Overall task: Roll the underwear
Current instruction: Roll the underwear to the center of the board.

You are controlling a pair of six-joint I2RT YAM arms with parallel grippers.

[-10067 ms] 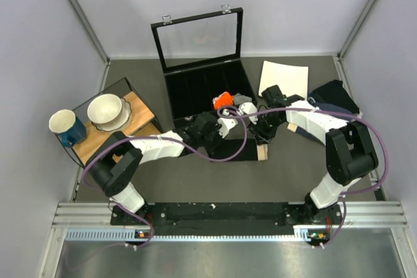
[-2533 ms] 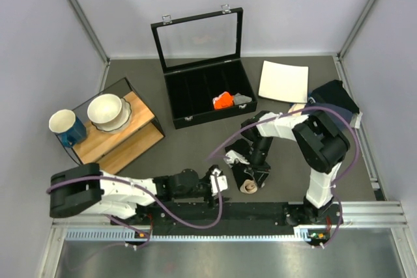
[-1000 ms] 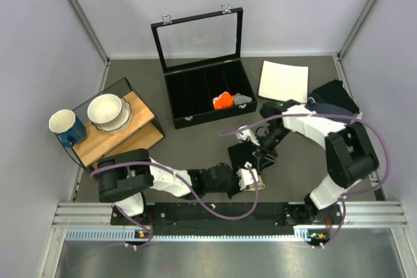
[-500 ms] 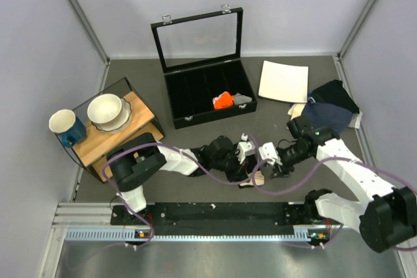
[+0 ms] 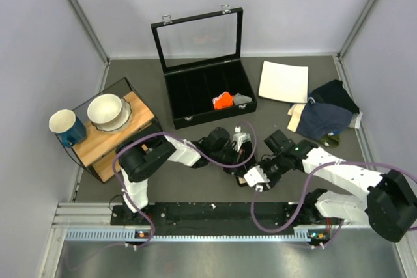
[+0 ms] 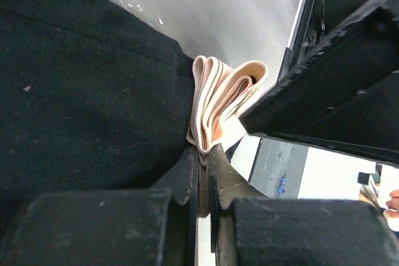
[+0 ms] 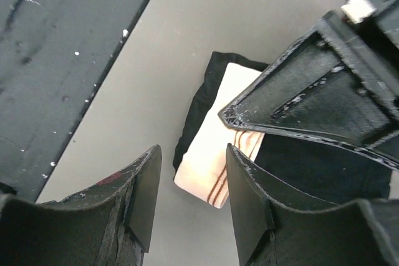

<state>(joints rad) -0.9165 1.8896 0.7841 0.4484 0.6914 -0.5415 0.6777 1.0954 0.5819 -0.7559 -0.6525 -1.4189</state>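
Underwear (image 6: pixel 81 91) lies on the dark table (image 5: pixel 130 73), near the front edge, between my two arms. It is black and soft, with a pale tan band (image 6: pixel 221 101) on one edge. The band is folded over on itself in a few layers. From my right wrist I can see thin brown lines on it.

My left gripper (image 6: pixel 201 179) is squeezed tight on the underwear. Its two fingers pinch the bottom of the folded tan band. The black cloth spreads out to the left of them.

My right gripper (image 7: pixel 193 197) is just beside the underwear, on the side nearer the front edge. Its jaws are partly apart and nothing is between them. I see table and part of the underwear in the gap, past the fingertips. The tan band sits a little past my right fingertips. My two grippers are very close together.

Farther back stands a black box (image 5: pixel 208 92) with its clear lid up. An orange cloth roll (image 5: pixel 223 100) lies inside. A white plate (image 5: pixel 284 81) and a navy garment (image 5: pixel 326 114) are off to the right. A bowl (image 5: pixel 106 110) and a mug (image 5: pixel 65 125) are at a little wooden shelf (image 5: pixel 130 105) on the left.
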